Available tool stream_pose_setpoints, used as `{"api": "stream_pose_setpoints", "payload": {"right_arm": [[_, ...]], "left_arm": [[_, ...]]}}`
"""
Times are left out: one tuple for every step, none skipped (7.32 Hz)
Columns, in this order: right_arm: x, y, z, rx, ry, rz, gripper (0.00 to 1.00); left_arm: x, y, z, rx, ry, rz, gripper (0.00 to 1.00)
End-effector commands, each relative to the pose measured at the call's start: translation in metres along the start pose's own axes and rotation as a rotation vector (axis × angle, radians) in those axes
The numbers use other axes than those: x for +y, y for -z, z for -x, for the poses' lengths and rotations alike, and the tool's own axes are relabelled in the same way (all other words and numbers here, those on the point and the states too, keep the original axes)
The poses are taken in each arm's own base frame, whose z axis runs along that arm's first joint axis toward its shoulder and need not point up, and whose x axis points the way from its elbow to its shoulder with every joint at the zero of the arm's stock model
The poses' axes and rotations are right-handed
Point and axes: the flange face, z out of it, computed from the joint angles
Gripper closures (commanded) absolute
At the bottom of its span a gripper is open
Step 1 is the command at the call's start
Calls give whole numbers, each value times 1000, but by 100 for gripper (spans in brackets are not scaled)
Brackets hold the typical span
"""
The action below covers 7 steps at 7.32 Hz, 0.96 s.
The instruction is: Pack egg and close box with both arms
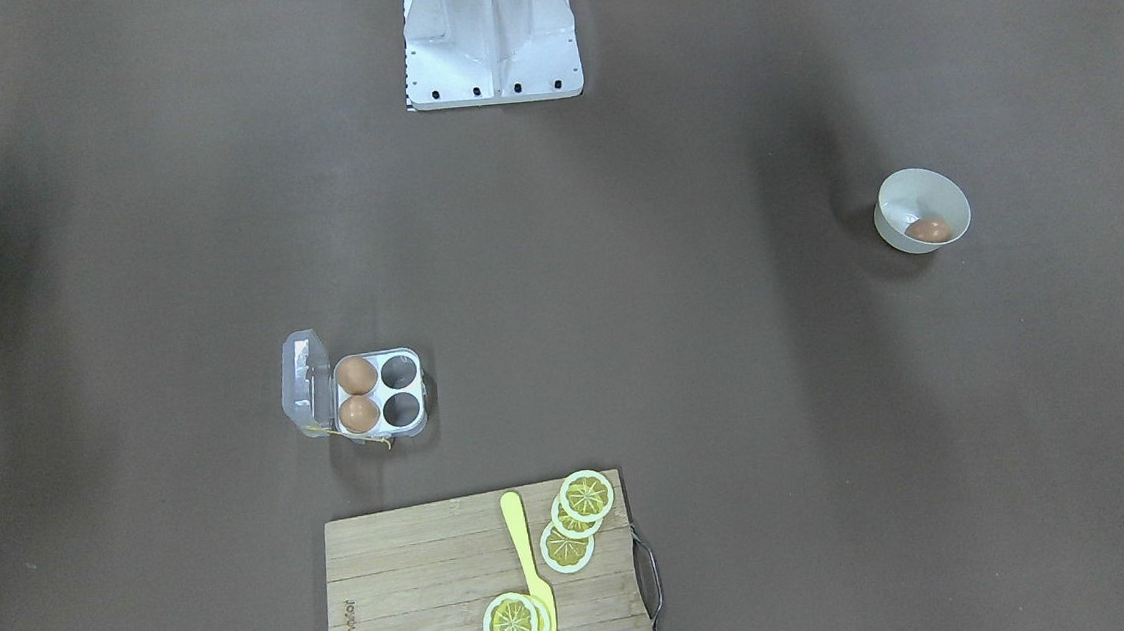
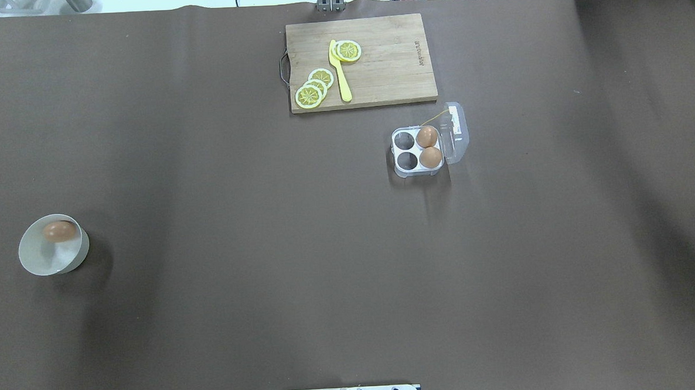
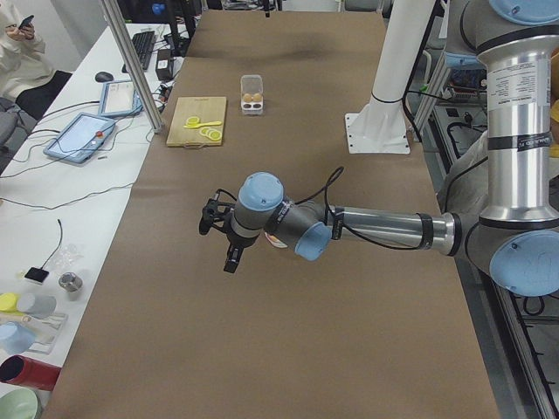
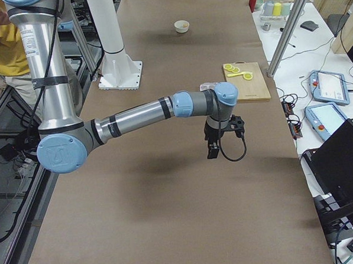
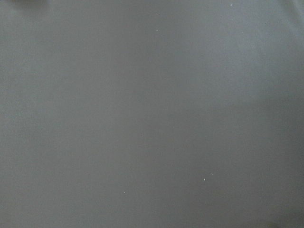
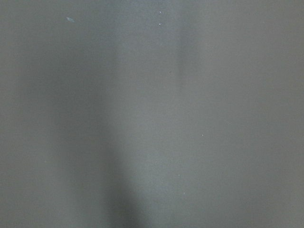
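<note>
Left gripper and right gripper above bare table, seen side-on only; fingers spread wide on both. Just beyond the right fingers: box, lid open, two eggs in the cells beside it. Far beyond those fingers, at the table's other end: egg in a bowl.

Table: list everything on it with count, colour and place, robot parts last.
cutting board: one, wooden, edge opposite robot
lemon slices: about five, yellow, on board
knife: one, yellow, on board
box: one, grey-white, lid open, beside board
bowl: one, white, robot's left side
eggs: three, orange-brown, two in box, one in bowl
base block: one, white, robot's edge
left hand: one, black, over bare table
right hand: one, black, over bare table
</note>
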Motion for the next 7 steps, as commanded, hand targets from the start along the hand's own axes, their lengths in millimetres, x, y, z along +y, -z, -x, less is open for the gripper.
{"api": "stream_pose_setpoints", "payload": {"right_arm": [[0, 0, 1, 0, 0, 1, 0], [1, -1, 0, 0, -2, 4, 0], [0, 0, 1, 0, -1, 3, 0], [1, 2, 2, 0, 2, -1, 0], [2, 8, 8, -1, 9, -9, 0], [1, 6, 11, -1, 13, -2, 0], [0, 7, 13, 0, 12, 1, 0]], "left_arm": [[-6, 1, -12, 22, 5, 29, 3], [-15, 8, -23, 24, -6, 19, 3], [-20, 8, -35, 34, -22, 23, 3], [-16, -13, -57, 53, -66, 65, 3], [-16, -30, -86, 78, -119, 97, 3], [-13, -47, -114, 114, -195, 131, 3], [-20, -54, -142, 142, -253, 131, 4]]}}
